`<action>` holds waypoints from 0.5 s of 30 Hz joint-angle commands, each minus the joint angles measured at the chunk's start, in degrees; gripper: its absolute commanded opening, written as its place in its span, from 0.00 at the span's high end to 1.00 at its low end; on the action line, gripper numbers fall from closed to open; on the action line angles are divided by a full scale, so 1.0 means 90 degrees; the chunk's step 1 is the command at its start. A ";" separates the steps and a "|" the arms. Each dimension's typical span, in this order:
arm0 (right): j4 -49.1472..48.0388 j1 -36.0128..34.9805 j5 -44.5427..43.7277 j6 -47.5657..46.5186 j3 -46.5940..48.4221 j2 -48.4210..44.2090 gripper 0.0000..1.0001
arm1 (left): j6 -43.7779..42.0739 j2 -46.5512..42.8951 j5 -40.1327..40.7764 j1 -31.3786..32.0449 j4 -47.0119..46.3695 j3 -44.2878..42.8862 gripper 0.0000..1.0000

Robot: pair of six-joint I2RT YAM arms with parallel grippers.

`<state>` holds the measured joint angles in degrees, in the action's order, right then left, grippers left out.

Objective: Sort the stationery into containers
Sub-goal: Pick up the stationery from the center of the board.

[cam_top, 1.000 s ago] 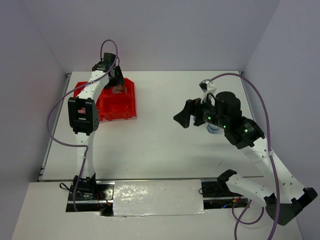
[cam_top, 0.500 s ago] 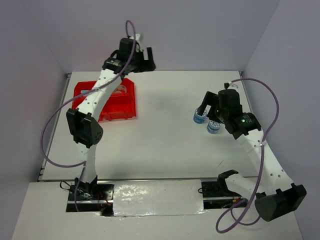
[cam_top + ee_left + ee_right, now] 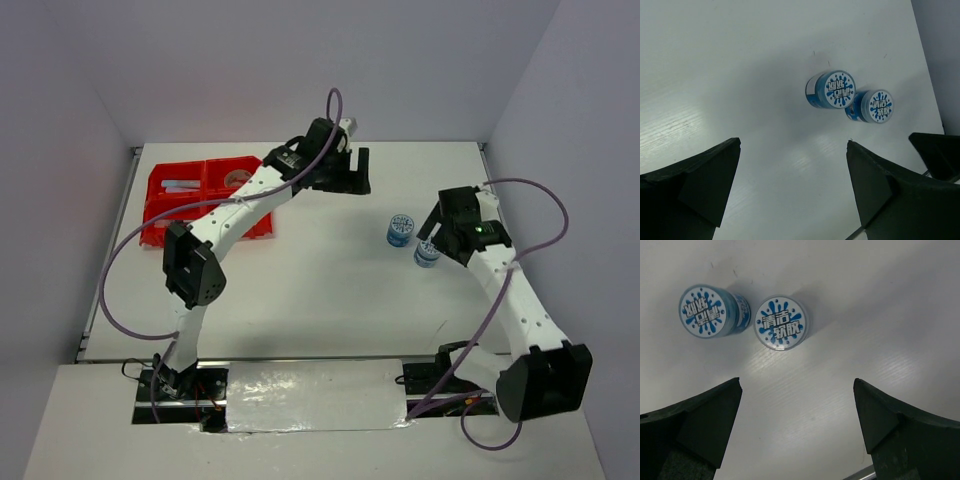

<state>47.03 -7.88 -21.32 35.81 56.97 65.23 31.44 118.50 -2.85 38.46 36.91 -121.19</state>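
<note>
White tabletop (image 3: pixel 320 290) looks nearly sorted: the red bin (image 3: pixel 165 210) at far left already holds small items. Only the left tub (image 3: pixel 400 230) and right tub (image 3: pixel 427 254) stand outside it, just beside each other at the right. Left fingers (image 3: pixel 700 180) and right fingers (image 3: pixel 700 420) are spread wide and empty. Open room lies between tubs and bin, though the right wall is near.

Two tubs (image 3: pixel 400 230) nearly touching, open table (image 3: pixel 330 270) all around
</note>
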 commanded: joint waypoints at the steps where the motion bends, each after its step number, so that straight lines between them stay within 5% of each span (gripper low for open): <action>1: 0.0750 0.0055 -0.0999 0.0950 0.0086 -0.0946 0.00 | -0.0308 0.0289 0.0111 0.0209 -0.0224 -0.0372 0.01; 6: 0.1464 0.0065 -0.1059 0.1460 0.0193 -0.2098 0.00 | -0.0816 0.1391 0.0258 0.0541 -0.0486 -0.1212 0.01; 15: 0.1738 0.0065 0.0317 0.0680 0.0281 -0.3282 0.00 | -0.1570 0.2175 0.0835 0.1000 -0.1804 -0.1038 0.01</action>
<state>60.42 -7.55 -22.90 44.23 58.06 38.04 20.78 138.43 2.44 46.72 28.21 -130.56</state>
